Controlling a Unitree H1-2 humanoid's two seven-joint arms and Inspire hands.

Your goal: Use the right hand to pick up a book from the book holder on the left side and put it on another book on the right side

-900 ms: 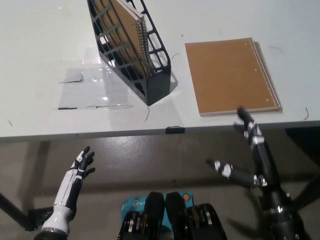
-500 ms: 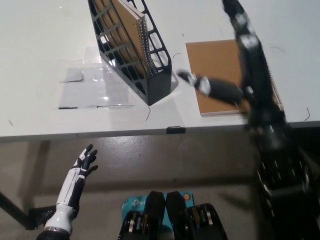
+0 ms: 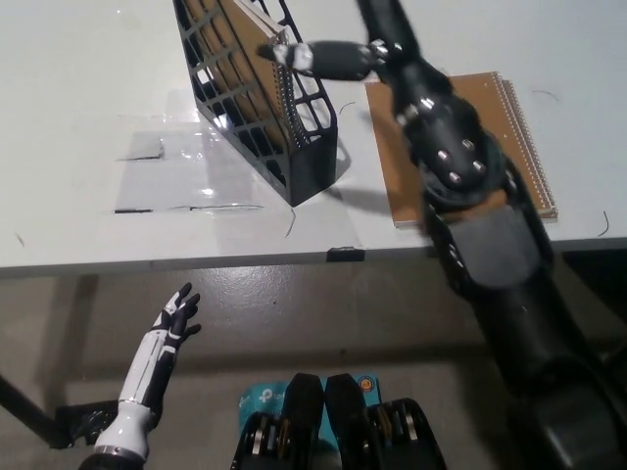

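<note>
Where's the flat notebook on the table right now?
In the head view, the flat notebook lies on the table's right side, beside the black book holder, partly behind the right arm.

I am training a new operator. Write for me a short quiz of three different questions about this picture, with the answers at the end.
1. True or false: the right hand already holds a book clear of the book holder.
2. Which lies flat on the table: (a) a brown spiral notebook, (b) a red folder, (c) a tablet?
3. Fill in: the white left hand hangs ___ the table edge, fingers apart.

Key: 1 false, the hand only reaches the top of the book standing in the holder. 2 a. 3 below.
</note>
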